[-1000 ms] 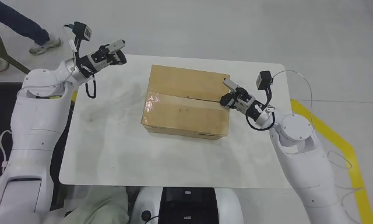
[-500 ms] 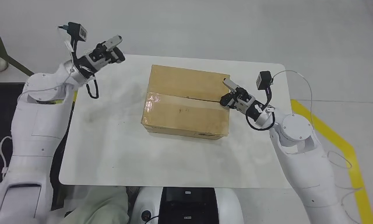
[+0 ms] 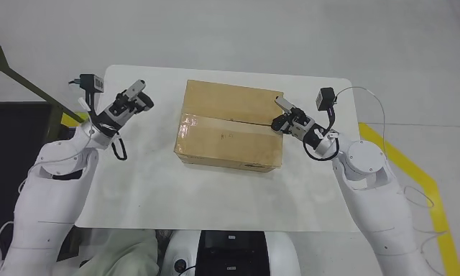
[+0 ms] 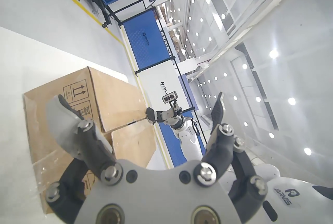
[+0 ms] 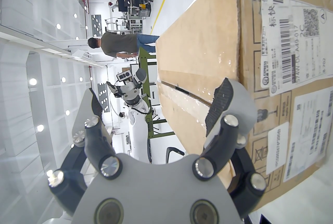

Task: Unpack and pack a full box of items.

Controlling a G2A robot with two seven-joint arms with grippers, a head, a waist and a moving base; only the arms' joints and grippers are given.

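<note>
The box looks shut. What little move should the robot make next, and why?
Likely the right gripper should slip under a flap at the seam and lift. The cardboard box sits closed on the table, the right gripper is open at the seam's end, and the left gripper hangs open apart from the box.

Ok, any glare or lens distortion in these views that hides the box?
Top view: even light, only a faint sheen on the tape of the box. Left wrist view: strong fisheye bending, bright ceiling lamps beyond the left hand. Right wrist view: same bending, tape glints on the box top.
</note>
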